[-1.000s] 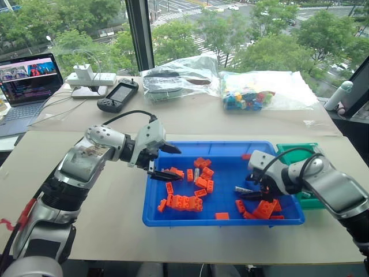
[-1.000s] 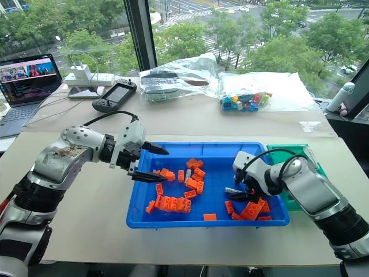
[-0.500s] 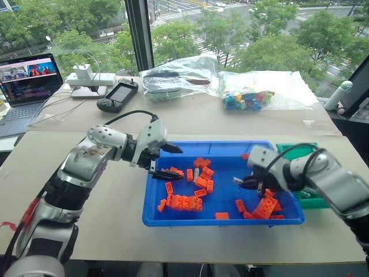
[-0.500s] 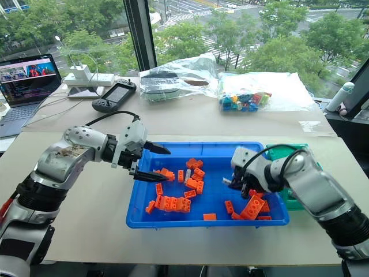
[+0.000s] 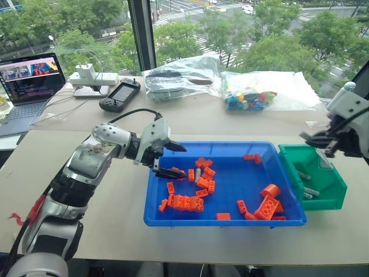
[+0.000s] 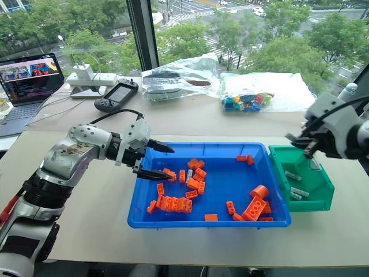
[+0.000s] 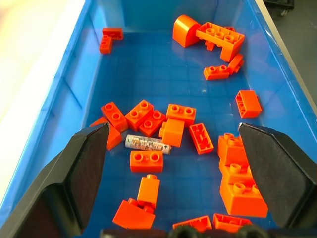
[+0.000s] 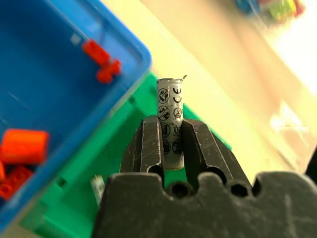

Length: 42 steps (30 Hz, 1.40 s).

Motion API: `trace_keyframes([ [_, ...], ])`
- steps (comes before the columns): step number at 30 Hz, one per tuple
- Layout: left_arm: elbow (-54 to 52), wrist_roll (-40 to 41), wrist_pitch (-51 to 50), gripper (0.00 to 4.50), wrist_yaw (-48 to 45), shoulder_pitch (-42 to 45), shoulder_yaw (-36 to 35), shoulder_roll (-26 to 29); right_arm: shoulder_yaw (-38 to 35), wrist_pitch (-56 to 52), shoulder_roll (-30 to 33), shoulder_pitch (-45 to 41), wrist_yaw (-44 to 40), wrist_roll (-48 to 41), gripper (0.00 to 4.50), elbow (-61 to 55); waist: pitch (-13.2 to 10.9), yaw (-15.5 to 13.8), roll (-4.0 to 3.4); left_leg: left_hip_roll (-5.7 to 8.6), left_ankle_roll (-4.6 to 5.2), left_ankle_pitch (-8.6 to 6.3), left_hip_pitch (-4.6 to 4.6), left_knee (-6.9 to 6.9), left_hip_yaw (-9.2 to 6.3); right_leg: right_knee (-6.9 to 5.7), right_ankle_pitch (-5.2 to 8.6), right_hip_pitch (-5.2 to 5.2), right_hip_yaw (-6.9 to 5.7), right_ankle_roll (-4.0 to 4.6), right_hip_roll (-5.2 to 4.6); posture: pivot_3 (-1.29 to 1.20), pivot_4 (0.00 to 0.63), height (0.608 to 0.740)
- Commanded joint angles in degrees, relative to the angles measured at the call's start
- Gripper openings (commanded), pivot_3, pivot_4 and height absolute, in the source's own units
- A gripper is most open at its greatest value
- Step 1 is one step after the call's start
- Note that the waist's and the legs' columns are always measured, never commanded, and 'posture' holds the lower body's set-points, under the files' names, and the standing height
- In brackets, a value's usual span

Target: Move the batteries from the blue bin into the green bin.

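The blue bin (image 5: 230, 143) lies mid-table with orange bricks (image 5: 184, 202) scattered in it. One of the batteries (image 7: 147, 144) lies among the bricks, and my left gripper (image 5: 176, 161) hovers open above it at the bin's left end. Beside the blue bin's right end stands the green bin (image 5: 326, 199), with three batteries (image 6: 298, 192) on its floor. My right gripper (image 6: 295, 140) hangs over the green bin's far edge. It is shut on a battery (image 8: 168, 106) that sticks out past the fingertips (image 8: 152, 130).
An orange cylinder piece (image 5: 269, 190) lies at the blue bin's right end. At the back of the table are a laptop (image 5: 29, 81), a handheld controller (image 5: 120, 95), a power strip (image 5: 92, 78) and two plastic bags (image 5: 179, 78). A white bottle (image 5: 340, 95) stands at the far right.
My right gripper shut on a battery in the blue bin's right end, then rose and swung right to above the green bin. The left gripper stayed in place, open.
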<state>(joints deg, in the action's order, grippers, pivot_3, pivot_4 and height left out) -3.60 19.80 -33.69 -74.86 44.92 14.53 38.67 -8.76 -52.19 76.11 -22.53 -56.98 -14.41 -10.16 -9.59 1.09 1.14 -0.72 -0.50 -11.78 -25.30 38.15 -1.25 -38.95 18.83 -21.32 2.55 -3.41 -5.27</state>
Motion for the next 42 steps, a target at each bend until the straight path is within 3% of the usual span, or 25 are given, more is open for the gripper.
trace_keyframes([
  [1,-1.8,1.0,0.0,4.5,0.4,0.1,-1.5,0.1,-3.8,3.1,0.0,3.5,1.0,1.2,0.24,1.1,0.0,0.3,-0.04,0.0,0.0,0.0,0.0,-0.01,0.02,0.0,0.0,-0.02,0.03,0.0,0.0,0.0,0.15,0.732],
  [5,-2.0,1.0,0.2,4.5,1.6,-0.1,-1.9,-0.1,-3.6,4.0,-2.8,7.5,2.2,1.0,0.24,2.4,0.0,0.3,-0.04,0.0,0.0,0.0,0.02,-0.01,0.03,0.0,0.0,-0.01,0.05,0.0,0.0,0.0,0.15,0.732],
  [7,-2.1,1.0,0.3,4.5,2.0,-0.3,-2.1,0.0,-4.0,3.8,-4.1,8.1,2.5,0.5,1.25,2.5,0.0,0.1,-0.05,0.02,0.0,0.0,0.01,0.0,0.02,0.0,0.0,-0.01,0.05,0.0,-0.01,0.0,0.15,0.732],
  [9,-2.2,1.1,0.2,4.5,2.5,-0.5,-2.3,0.1,-4.0,3.7,-4.8,7.8,2.8,0.3,1.74,2.7,0.0,0.1,-0.05,0.03,0.0,0.0,0.01,0.01,0.03,0.0,0.0,-0.01,0.05,0.0,-0.02,0.0,0.15,0.732],
  [12,-2.5,1.0,0.4,4.5,2.9,-1.1,-2.5,0.3,-3.3,5.4,-3.8,7.6,3.5,2.1,2.98,3.9,0.0,0.0,-0.05,0.02,0.0,0.0,0.01,0.01,0.02,0.01,0.0,0.0,0.05,0.0,-0.01,0.0,0.15,0.732],
  [16,-2.8,1.7,-0.1,4.5,3.8,-1.6,-3.4,0.0,-2.9,5.2,-3.7,3.6,3.4,1.2,4.3,3.4,0.0,0.0,-0.05,0.02,0.0,0.0,0.01,0.01,0.03,0.03,0.0,-0.01,0.06,0.0,-0.02,0.0,0.15,0.732],
  [17,-2.7,1.9,-0.3,4.5,4.1,-1.7,-3.8,0.0,-2.3,5.2,-4.3,1.7,3.0,0.3,4.4,1.9,0.0,0.1,-0.06,0.02,0.0,0.0,0.01,0.01,0.04,0.04,0.0,-0.01,0.06,0.0,-0.01,0.0,0.15,0.732],
  [27,-1.5,2.3,-0.8,4.5,5.7,-1.6,-5.7,0.1,8.1,-6.1,-15.2,-12.2,3.1,-8.6,4.4,-12.6,0.0,0.3,-0.06,0.02,-0.01,0.0,-0.01,0.01,-0.08,-0.04,0.0,0.0,0.0,0.0,0.0,0.0,0.15,0.732],
  [30,-3.6,2.5,-1.7,4.5,5.7,-3.9,-6.5,2.1,17.8,-8.3,-25.3,-15.3,6.5,-9.3,4.4,-16.2,0.0,0.1,-0.04,0.04,0.0,0.0,-0.08,0.05,-0.08,-0.08,0.0,0.02,0.0,0.0,-0.03,0.0,0.15,0.732],
  [34,-4.8,2.8,-2.1,4.5,5.9,-5.1,-7.0,3.4,24.7,-8.6,-31.5,-16.6,9.7,-6.6,4.4,-15.7,0.0,0.5,-0.02,-0.01,-0.01,0.01,-0.03,0.01,-0.15,-0.13,0.0,-0.06,-0.04,0.0,0.05,0.0,0.15,0.732],
  [42,-6.7,3.7,-3.2,4.5,6.6,-6.3,-7.3,4.5,30.7,-8.0,-39.1,-18.6,13.4,-4.3,4.4,-11.3,0.0,0.1,-0.02,0.04,-0.01,0.01,-0.07,0.06,-0.17,-0.2,0.0,-0.04,-0.09,0.0,0.01,0.0,0.15,0.732],
])
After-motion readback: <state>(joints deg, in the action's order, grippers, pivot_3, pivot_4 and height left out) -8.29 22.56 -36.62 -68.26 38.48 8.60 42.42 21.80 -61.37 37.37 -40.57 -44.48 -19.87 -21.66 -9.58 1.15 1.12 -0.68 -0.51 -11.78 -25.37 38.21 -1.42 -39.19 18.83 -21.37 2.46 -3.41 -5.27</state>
